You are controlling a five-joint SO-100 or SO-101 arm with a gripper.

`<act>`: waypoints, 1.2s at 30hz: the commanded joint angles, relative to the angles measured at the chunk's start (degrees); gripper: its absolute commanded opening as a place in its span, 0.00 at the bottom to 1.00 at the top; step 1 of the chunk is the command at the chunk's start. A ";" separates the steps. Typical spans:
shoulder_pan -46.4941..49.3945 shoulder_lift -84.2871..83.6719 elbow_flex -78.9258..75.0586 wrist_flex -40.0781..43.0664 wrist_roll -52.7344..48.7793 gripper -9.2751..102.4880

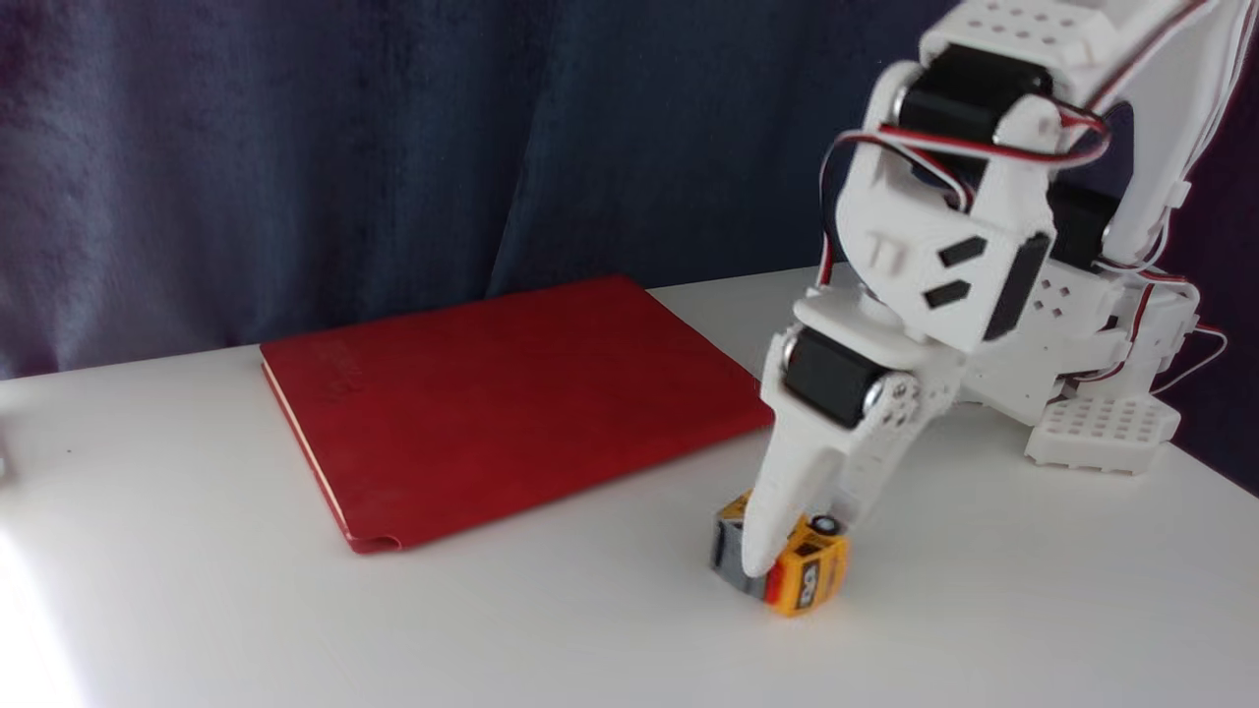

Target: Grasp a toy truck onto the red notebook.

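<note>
Claw [787, 551] straddles the truck [802, 570] on the desk [551, 629], grip closure indeterminate; lift and transfer to the notebook [502, 398] at 10 o'clock remain.

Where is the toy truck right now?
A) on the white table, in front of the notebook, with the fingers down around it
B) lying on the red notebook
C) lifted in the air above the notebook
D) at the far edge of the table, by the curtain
A: the toy truck sits on the white table, clear of the red notebook, with a white finger reaching down over it.
</note>
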 commanded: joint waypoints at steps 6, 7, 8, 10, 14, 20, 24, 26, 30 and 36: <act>-1.32 1.67 2.20 -0.97 -0.70 0.28; -1.32 2.02 2.81 -1.14 -1.23 0.26; -1.14 2.72 3.69 -1.41 -1.58 0.24; -0.35 3.87 5.01 -1.67 -2.46 0.22; 1.23 5.45 6.59 -1.67 -4.66 0.15; 4.31 8.70 7.56 0.35 -8.00 0.10; 6.86 15.12 7.82 4.57 -10.99 0.10; 7.56 17.58 7.47 6.86 -12.39 0.10; 9.76 24.26 7.65 12.04 -15.12 0.26; 22.24 45.26 8.00 21.36 -20.30 0.30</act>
